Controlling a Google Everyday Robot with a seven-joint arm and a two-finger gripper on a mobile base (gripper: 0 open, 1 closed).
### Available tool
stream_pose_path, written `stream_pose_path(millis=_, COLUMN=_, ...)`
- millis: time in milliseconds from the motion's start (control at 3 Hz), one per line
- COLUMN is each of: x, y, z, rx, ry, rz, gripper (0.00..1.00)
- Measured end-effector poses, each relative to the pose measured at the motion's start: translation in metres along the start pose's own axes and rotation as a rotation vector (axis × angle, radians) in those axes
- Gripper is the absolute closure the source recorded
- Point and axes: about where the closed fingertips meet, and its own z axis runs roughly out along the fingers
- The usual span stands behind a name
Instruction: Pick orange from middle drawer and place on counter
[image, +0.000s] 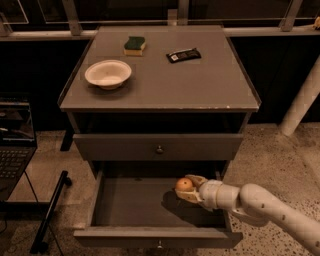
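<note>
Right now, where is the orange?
In the camera view, the orange sits in the gripper at the right side of the open middle drawer, just below the closed upper drawer.

The arm (265, 205) was smooth, white, rounded and dark-dotted; its tan gripper (185, 187) clasped the orange (183, 183) over the middle drawer (130, 202).
</note>
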Motion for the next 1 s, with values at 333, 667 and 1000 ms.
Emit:
stream_pose_path(millis=333, x=-0.036, y=-0.002, z=-0.052, rx=-0.034, ry=-0.022, rz=-0.026, gripper=1.00)
stream_pose_path(millis=667, x=-0.082, y=-0.008, z=-0.082, rx=-0.048, ry=-0.068, rz=-0.071, gripper=1.00)
stream_pose_path(millis=1000, x=-0.133, y=-0.011, z=-0.109, rx=-0.050, ry=-0.105, rz=-0.135, gripper=1.00)
